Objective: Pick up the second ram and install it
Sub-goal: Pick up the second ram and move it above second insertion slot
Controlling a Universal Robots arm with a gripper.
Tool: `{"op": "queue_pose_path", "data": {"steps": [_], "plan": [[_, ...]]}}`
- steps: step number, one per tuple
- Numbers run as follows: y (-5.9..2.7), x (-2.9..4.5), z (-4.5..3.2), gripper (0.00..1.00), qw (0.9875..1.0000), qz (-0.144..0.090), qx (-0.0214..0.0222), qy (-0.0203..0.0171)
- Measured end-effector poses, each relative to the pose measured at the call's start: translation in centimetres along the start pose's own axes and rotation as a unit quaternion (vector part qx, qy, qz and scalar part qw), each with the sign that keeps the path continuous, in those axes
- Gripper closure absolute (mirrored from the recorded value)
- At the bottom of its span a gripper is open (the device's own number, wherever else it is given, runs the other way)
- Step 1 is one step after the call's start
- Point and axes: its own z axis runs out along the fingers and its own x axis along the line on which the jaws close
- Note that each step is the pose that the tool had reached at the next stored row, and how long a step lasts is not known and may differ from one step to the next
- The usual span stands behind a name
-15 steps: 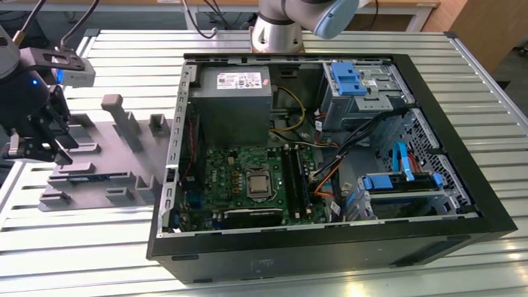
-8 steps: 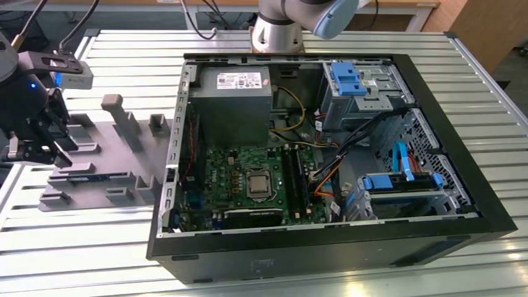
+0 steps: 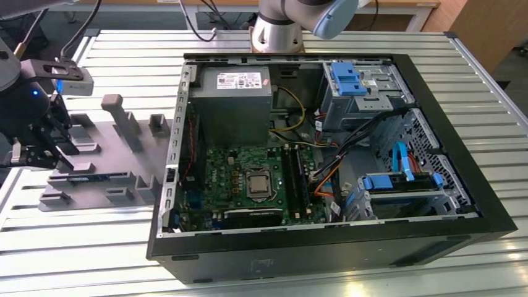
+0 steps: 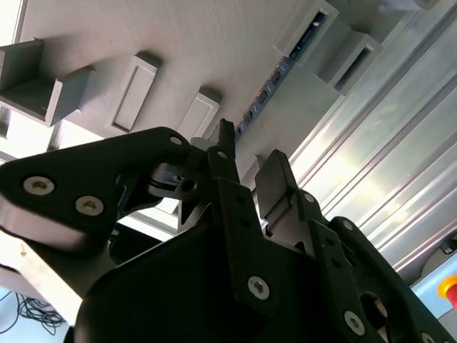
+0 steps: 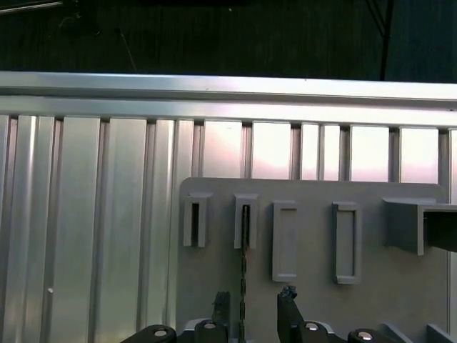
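Gripper (image 5: 253, 304) fingers spread, one on each side of the second ram (image 5: 243, 268). Ram stands on edge, far end seated in a slot of the grey fixture (image 5: 314, 300). Exterior view: fixture at 9 o'clock of open computer case (image 3: 330, 247), both on slatted table (image 3: 83, 260).

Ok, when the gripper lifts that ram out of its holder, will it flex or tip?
Probably stiff: the second ram is a thin board standing on edge in the grey holder. Likely light, but apt to tip once freed. The gripper straddles it, open.
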Motion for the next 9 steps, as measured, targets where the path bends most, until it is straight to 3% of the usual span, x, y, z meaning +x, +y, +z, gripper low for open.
{"op": "queue_pose_path", "data": {"steps": [9], "plan": [[0.00,0.00,1.43,0.60,1.0000,0.000,0.0000,0.0014]]}}
